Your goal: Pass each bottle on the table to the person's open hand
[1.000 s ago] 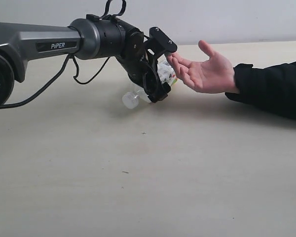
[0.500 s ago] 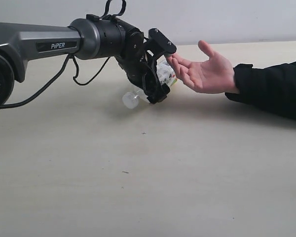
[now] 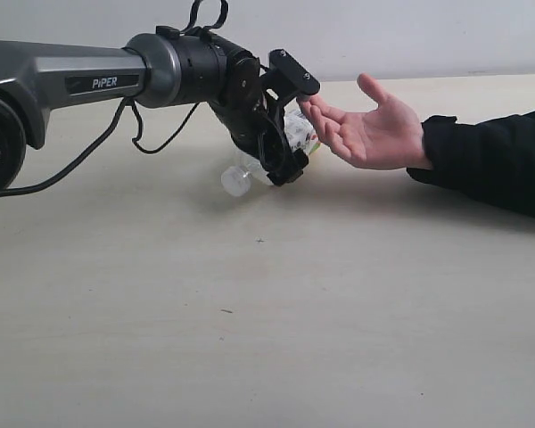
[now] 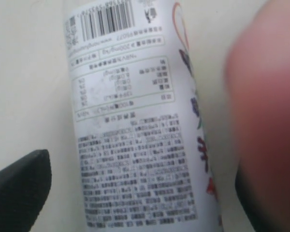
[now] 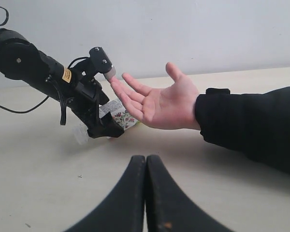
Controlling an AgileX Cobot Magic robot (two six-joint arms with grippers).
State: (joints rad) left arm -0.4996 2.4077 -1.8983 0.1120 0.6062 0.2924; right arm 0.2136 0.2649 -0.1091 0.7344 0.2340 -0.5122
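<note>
One bottle (image 3: 303,135): small, cylindrical, translucent plastic with a white cap (image 3: 234,182). The glossy wrap label (image 4: 135,135) has coloured print down one side and a barcode and blocks of fine grey text on the other. Location: on the table (image 3: 250,339), toward its far edge and about midway along it, between the fingers of the left gripper (image 3: 298,127). Long axis level. The cap end is low, pointing toward the table's left edge. The base end rests on the table and points at the hand (image 3: 374,129).

One left gripper: matt black, angular, on a smooth grey arm (image 3: 71,76) with a loose black cable (image 3: 89,152). Fingers spread wide, one on each side of the bottle. The far finger is clear of the bottle, its pad at the hand's fingertips. Whether the near finger touches the bottle cannot be told.

One hand: bare, light-skinned, palm up, fingers stretched toward the bottle, thumb raised. Soft black sleeve (image 3: 490,160) lying toward the table's right edge.

One right gripper (image 5: 145,164): black, smooth, tapered. Fingers pressed together with nothing between them, high over the table and well apart from the bottle.

One table: wide, flat, pale beige, matt, with faint grain and a few dark specks.
</note>
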